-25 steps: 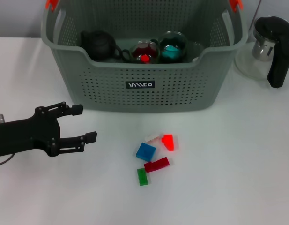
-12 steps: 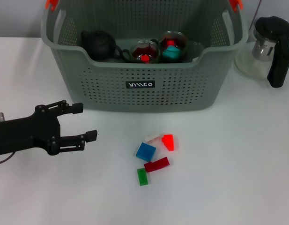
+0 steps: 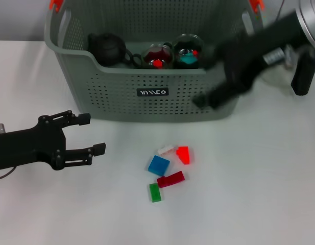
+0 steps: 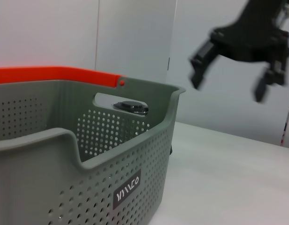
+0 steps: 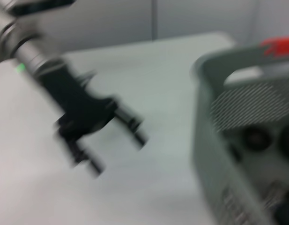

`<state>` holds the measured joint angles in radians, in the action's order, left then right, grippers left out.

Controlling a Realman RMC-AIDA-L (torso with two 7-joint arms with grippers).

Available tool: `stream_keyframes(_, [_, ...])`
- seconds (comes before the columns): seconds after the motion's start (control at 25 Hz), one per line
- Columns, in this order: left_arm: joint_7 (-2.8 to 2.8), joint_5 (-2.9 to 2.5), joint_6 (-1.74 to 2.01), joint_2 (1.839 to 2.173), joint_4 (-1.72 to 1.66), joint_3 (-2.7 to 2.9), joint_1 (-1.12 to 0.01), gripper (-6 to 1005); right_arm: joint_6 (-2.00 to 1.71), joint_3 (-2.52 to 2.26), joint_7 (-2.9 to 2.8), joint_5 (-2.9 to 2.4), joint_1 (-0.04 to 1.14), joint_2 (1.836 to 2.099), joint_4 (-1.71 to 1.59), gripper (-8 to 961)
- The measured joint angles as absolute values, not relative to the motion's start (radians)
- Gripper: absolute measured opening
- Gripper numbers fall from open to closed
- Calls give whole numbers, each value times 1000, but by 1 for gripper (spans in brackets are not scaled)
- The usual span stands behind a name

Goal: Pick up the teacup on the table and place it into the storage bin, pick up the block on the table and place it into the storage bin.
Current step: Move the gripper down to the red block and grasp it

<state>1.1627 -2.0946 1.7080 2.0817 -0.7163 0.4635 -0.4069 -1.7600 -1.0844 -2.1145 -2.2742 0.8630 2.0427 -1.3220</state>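
Right end effector: fingers spread wide, empty, over the storage bin front corner. Left end effector: wide, empty, low over the desk. Blocks: clustered before the bin. Risk: the right arm clipping the bin wall.

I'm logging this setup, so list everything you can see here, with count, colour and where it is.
storage bin: one, grey-green with orange clips, back centre of the table.
teapot: one, black, inside the bin at its left.
glass cups: two, clear with red and teal contents, inside the bin's middle.
blocks: five in a loose cluster in front of the bin: blue, bright red, dark red, green, white.
glass pitcher: one, clear with black handle, right of the bin, partly hidden.
table: one, white.
left claw: black, open, over the table left of the blocks.
right claw: black, open, blurred, at the bin's front right corner.
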Motion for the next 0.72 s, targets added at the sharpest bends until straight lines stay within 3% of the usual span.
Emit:
stream_keyframes(0.12, [1163, -2095, 1709, 2082, -716, 464, -405, 830, -1807, -1108, -2126, -2310, 843, 2053, -1326, 889])
stream_keyframes(0.32, [1166, -2095, 1713, 2083, -716, 462, -402, 830, -1789, -1198, -2138, -2477, 844, 2097, -1295, 925])
stream_keyframes(0.72, [1163, -2091, 1715, 2086, -716, 462, -397, 830, -1642, -1444, -2163, -2533, 945, 2098, -1075, 925])
